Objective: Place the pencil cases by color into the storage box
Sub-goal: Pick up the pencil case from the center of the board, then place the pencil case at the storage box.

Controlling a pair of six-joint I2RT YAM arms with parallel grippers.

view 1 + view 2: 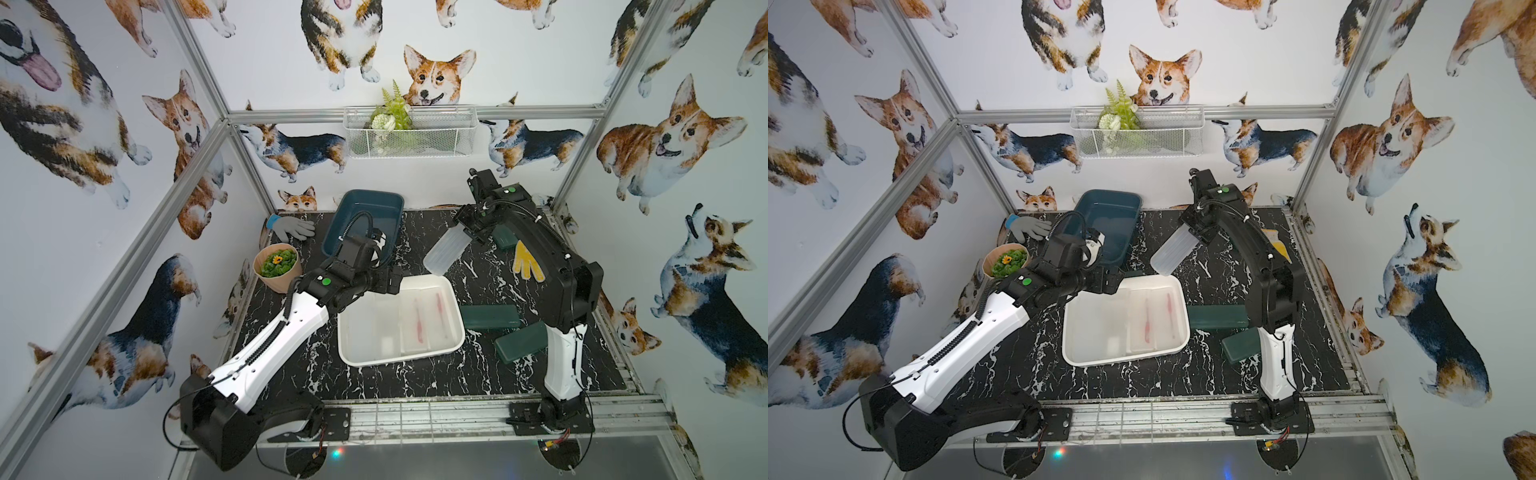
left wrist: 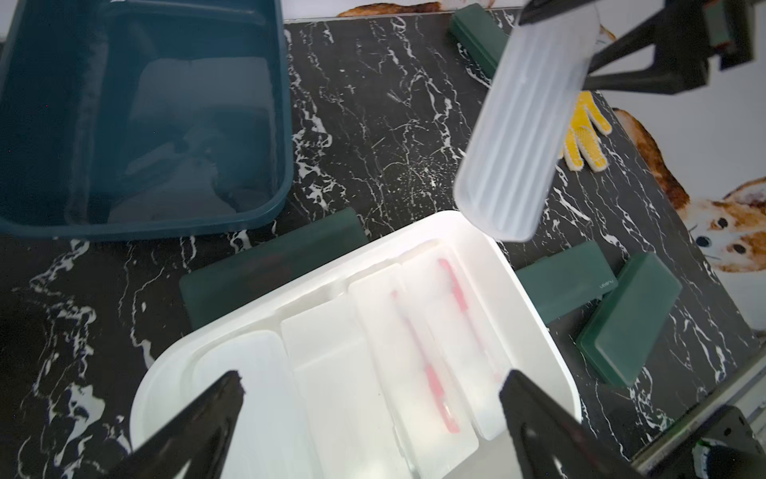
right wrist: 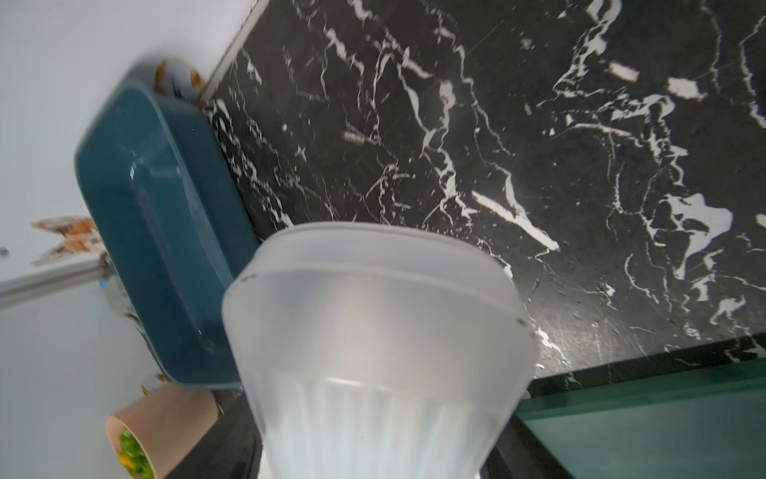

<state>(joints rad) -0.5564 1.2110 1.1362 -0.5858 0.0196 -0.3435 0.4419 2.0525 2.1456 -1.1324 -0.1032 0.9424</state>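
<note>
My right gripper [image 1: 466, 233] is shut on one end of a frosted white pencil case [image 1: 445, 252] [image 2: 522, 124] [image 3: 377, 352], which hangs tilted in the air beyond the white storage box [image 1: 415, 358] [image 2: 174, 365]. That box holds several frosted white cases, two with red pens inside. My left gripper [image 1: 392, 280] [image 2: 373, 379] stands open over the white box with nothing between its fingers. A dark teal storage box [image 1: 365, 198] [image 2: 282, 124] sits at the back. Dark green cases [image 1: 490, 318] [image 1: 521, 343] [image 1: 505, 239] [image 2: 269, 265] lie on the table.
A yellow glove [image 1: 525, 259] lies at the right by my right arm, and a grey glove [image 1: 291, 227] at the back left. A pot of green plants [image 1: 277, 268] stands at the left. A wire basket [image 1: 409, 133] hangs on the back wall.
</note>
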